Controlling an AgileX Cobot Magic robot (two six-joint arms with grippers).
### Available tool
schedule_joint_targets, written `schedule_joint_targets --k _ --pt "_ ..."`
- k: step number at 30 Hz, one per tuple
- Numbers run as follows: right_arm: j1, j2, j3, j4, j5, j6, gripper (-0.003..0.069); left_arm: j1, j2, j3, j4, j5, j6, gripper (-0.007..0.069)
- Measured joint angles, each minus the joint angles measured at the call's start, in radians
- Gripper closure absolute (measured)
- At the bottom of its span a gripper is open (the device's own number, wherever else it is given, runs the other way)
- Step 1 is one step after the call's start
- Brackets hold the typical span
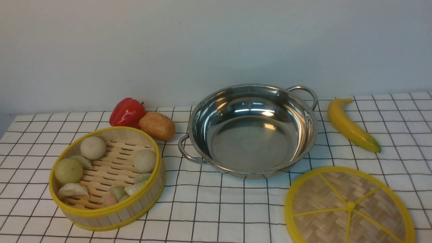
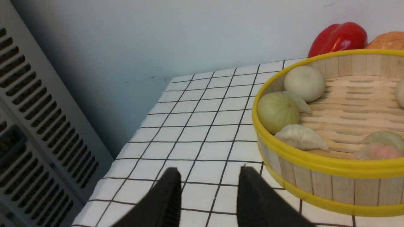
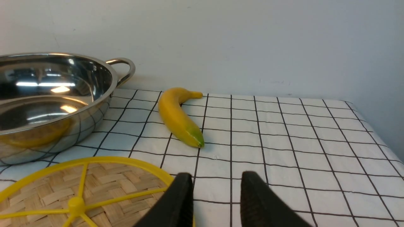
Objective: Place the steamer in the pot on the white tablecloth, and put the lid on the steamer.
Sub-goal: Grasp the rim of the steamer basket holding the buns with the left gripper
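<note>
The steamer, a bamboo basket with yellow rims and pale buns and dumplings inside, sits on the white tablecloth at the front left. The empty shiny pot stands in the middle. The lid, a flat woven disc with yellow spokes, lies at the front right. Neither gripper shows in the front view. My left gripper is open and empty, just beside the steamer. My right gripper is open and empty, beside the lid, with the pot beyond.
A red pepper and a brown bread roll lie behind the steamer. A banana lies right of the pot. The wall runs close behind the table. A grey vented panel stands off the table's left edge.
</note>
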Motion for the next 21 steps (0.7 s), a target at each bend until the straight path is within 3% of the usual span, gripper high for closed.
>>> schedule_joint_targets --k 8,21 --pt "0.003 0.0 0.0 0.0 0.0 0.0 0.0419 0.0 0.0 0.0 0.057 -0.005 -0.001 0.0382" --pt "0.038 0.0 0.0 0.0 0.0 0.0 0.0419 0.0 0.0 0.0 0.0 -0.204 -0.018 0.0382"
